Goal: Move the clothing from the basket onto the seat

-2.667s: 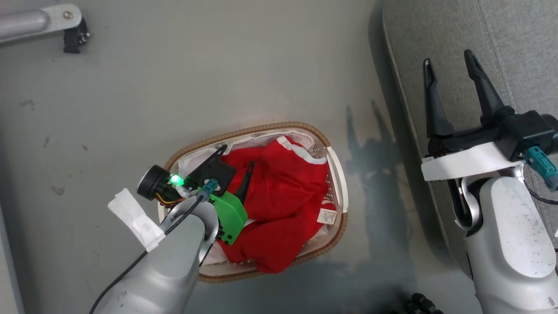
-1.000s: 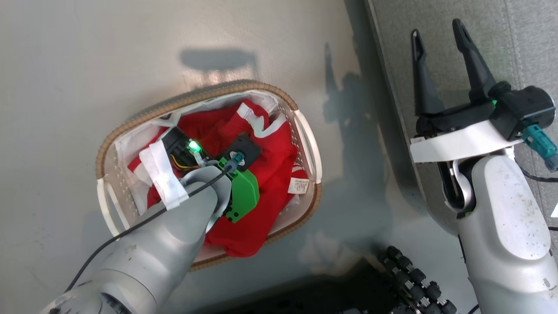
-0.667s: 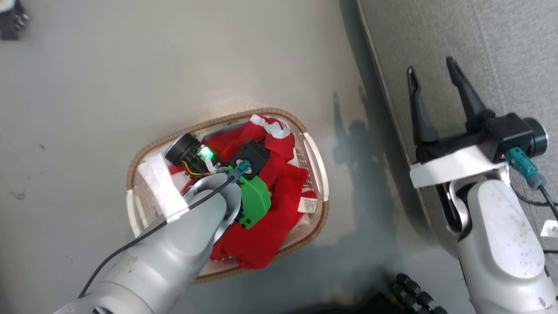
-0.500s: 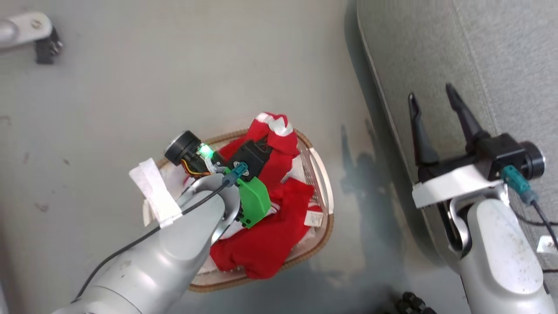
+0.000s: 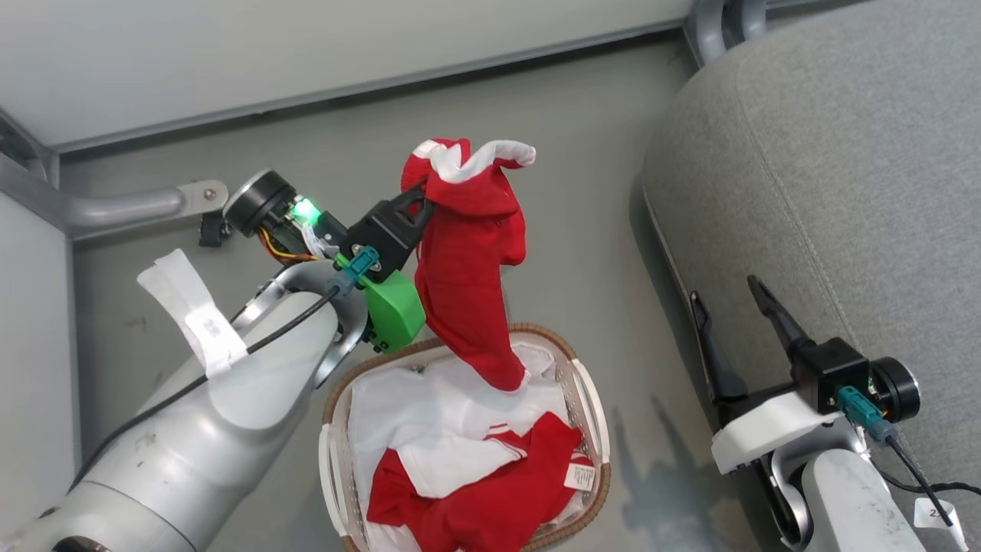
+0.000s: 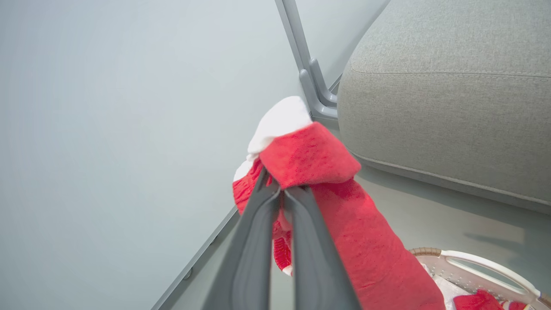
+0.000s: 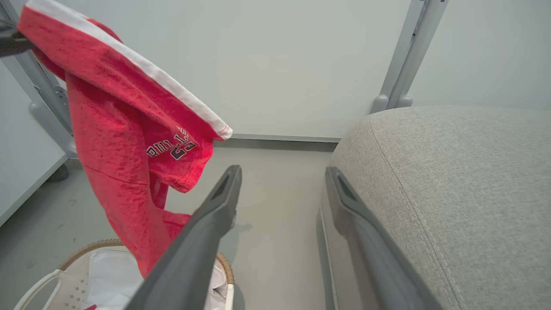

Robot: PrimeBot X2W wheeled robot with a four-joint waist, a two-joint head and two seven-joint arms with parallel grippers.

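My left gripper (image 5: 423,201) (image 6: 282,193) is shut on a red garment with white trim (image 5: 469,261) (image 6: 344,241) (image 7: 129,125), which hangs high above the basket (image 5: 590,406) (image 7: 43,275), its lower end still reaching the rim. A second red garment with a small white label (image 5: 498,498) lies in the basket on and partly under a white garment (image 5: 398,422). The grey seat (image 5: 828,192) (image 6: 447,99) (image 7: 452,202) stands to the right. My right gripper (image 5: 728,307) (image 7: 282,172) is open and empty at the seat's left edge.
A pale wall with a grey metal frame (image 5: 115,203) and skirting runs along the back. A grey upright post (image 6: 308,73) (image 7: 402,56) stands behind the seat. Bare grey floor (image 5: 590,230) lies between basket and seat.
My left gripper closed on a red garment in the basket and has lifted it well above the basket. The head camera has tilted up, so the whole picture shifted.
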